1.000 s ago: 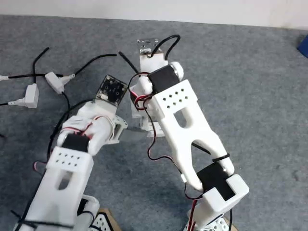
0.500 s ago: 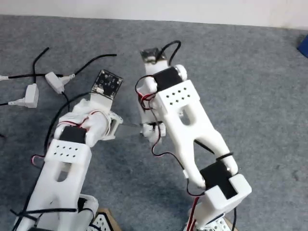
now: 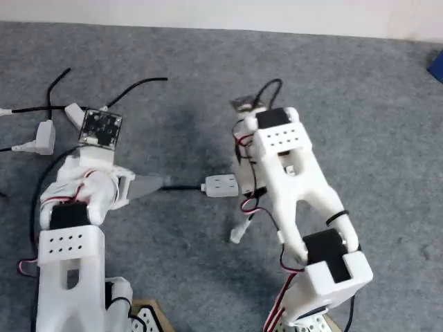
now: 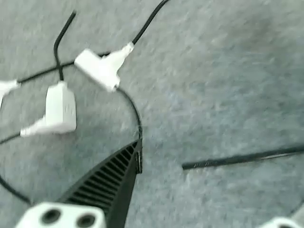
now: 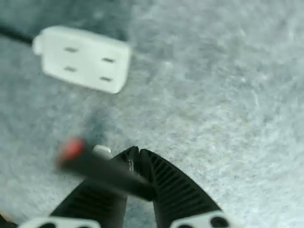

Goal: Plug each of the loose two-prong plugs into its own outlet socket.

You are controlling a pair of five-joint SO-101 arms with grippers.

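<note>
A white outlet socket [image 3: 221, 185] lies flat on the grey carpet between the two arms, slots up, with a black cable [image 3: 183, 187] running left from it. In the right wrist view the socket [image 5: 83, 59] sits just ahead of my right gripper [image 5: 138, 153], which is shut with a thin black cord between its fingers. Two white outlet sockets with plugs [image 4: 59, 108] [image 4: 99, 69] pushed into them lie at the far left, also seen from above. My left gripper [image 3: 149, 185] is open and hangs over the carpet between the plugs and the socket, holding nothing.
Black cords [image 3: 135, 86] loop across the carpet around the plugs at the left. The red-tipped end of a black cord sticks out in front of the right fingers. A blue object [image 3: 437, 66] sits at the right edge. Bare carpet lies behind and to the right.
The left arm has swung left toward the plugs. The right arm has pulled back and to the right, uncovering the socket that lay beneath the two arms.
</note>
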